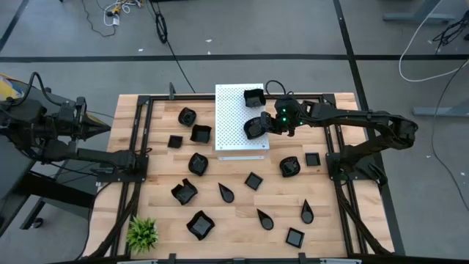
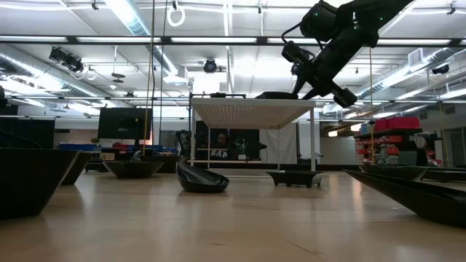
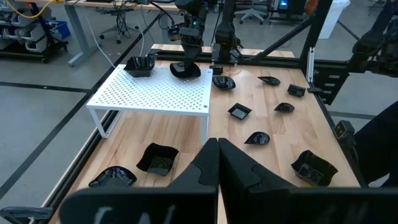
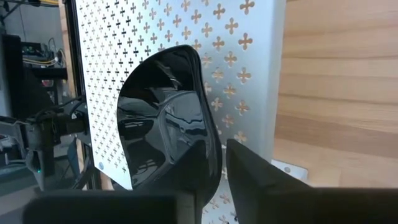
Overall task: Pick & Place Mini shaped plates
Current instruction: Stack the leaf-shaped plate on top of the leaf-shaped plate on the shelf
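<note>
My right gripper (image 1: 264, 126) is opening on a glossy black mini shaped plate (image 1: 254, 128) at the right edge of the white perforated board (image 1: 233, 117). The right wrist view shows this plate (image 4: 163, 118) large, above the board's holes. A second black plate (image 1: 253, 97) sits on the board's far right corner. Several more black plates lie on the wooden table around the board, such as a teardrop (image 1: 226, 193) and a square (image 1: 253, 180). My left gripper (image 1: 108, 127) waits shut past the table's left edge, touching nothing. My right gripper has let go of the plate, its fingers still around the rim (image 4: 208, 134) on the side toward the table's right. One finger (image 4: 198, 163) is inside the hollow and the other finger (image 4: 252, 177) outside the wall. The fingers come slanting down from the right. Whether the plate's bottom rests on the board I cannot tell.
The board stands on legs (image 2: 314, 138) as a raised shelf in the far middle of the table. A small green plant (image 1: 142, 233) stands at the near left corner. A black metal frame (image 1: 139, 139) runs along both table sides. Bare wood shows between the scattered plates.
</note>
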{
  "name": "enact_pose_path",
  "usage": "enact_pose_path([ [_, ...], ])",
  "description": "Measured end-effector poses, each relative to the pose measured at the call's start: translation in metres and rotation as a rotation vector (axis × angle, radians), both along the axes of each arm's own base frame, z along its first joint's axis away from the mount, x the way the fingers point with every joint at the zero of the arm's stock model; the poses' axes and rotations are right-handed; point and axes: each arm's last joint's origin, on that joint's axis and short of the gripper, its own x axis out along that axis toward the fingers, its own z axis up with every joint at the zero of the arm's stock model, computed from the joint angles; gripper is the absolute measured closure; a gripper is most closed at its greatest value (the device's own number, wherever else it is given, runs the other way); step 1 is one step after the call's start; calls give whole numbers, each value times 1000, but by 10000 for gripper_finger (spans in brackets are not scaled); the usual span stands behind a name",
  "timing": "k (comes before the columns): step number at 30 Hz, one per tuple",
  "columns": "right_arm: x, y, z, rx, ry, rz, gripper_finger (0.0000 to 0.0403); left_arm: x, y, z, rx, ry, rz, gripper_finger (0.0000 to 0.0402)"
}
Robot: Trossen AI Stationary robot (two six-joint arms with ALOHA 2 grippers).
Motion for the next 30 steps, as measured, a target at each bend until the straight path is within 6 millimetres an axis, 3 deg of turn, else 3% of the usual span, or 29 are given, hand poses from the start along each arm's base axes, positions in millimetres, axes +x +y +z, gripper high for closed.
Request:
enact_pose_path([
  [15,-10,-2,8,-43,3,18,289,0,0,0,0,0,0,399],
  [30,-37,2,28,-140,13,83,289,0,0,0,0,0,0,399],
])
